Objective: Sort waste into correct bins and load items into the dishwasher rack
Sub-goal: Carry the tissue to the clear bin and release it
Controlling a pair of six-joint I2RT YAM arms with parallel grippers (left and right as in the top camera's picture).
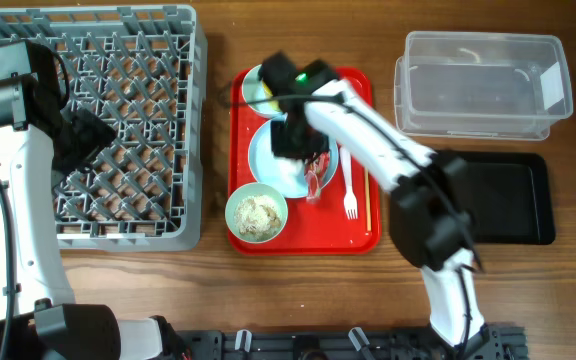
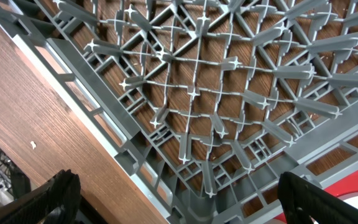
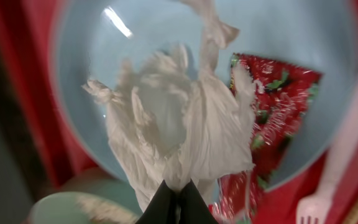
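In the right wrist view my right gripper (image 3: 176,190) is shut on the white crumpled tissue (image 3: 179,118), pinching its lower edge over the pale blue plate (image 3: 278,31). The red wrapper (image 3: 272,106) lies on the plate beside it. From overhead the right gripper (image 1: 303,150) hangs over the plate (image 1: 268,160) on the red serving tray (image 1: 308,238). The green bowl (image 1: 257,215) holds rice scraps (image 1: 256,212). A yellow cup (image 1: 253,88), white fork (image 1: 349,190) and wooden stick (image 1: 367,200) also sit on the tray. My left gripper (image 1: 83,135) stands open over the grey dishwasher rack (image 1: 138,60).
The clear tub (image 1: 483,85) stands at the back right with the black tray (image 1: 503,198) in front of it. The left wrist view looks down on rack pegs (image 2: 197,93), bare wooden table (image 2: 30,112) and a corner of the red tray (image 2: 353,186).
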